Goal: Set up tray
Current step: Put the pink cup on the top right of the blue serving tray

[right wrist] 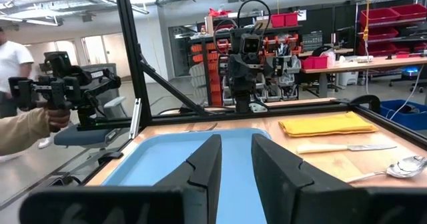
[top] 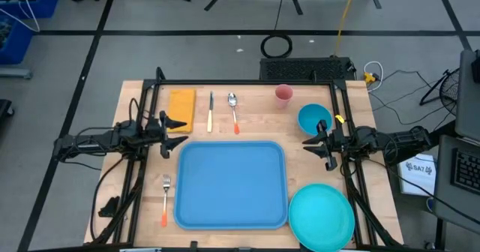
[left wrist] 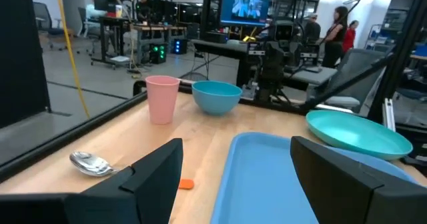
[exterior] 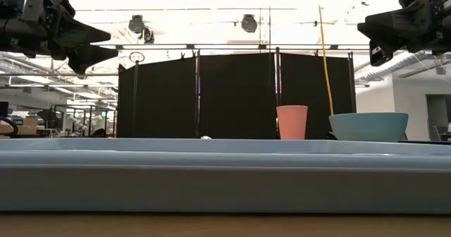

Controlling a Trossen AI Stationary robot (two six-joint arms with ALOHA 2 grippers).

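Observation:
The blue tray (top: pixel 231 184) lies flat on the middle of the wooden table, with nothing on it. My left gripper (top: pixel 178 132) hovers above the table just off the tray's far left corner. It points level toward the table's right, and its fingers stand wide open and empty (left wrist: pixel 233 167). My right gripper (top: pixel 312 144) hovers off the tray's far right corner, facing the left one. It is open by a narrow gap with nothing in it (right wrist: pixel 235 161). In the low view both grippers stay well above the tray's rim (exterior: pixel 211 173).
Beyond the tray's far edge lie a yellow cloth (top: pixel 181 109), a knife (top: pixel 211 111) and a spoon (top: pixel 234 111). A pink cup (top: pixel 283 95) and a blue bowl (top: pixel 314 118) stand at far right. A turquoise plate (top: pixel 321 217) sits near right, a fork (top: pixel 165 199) near left.

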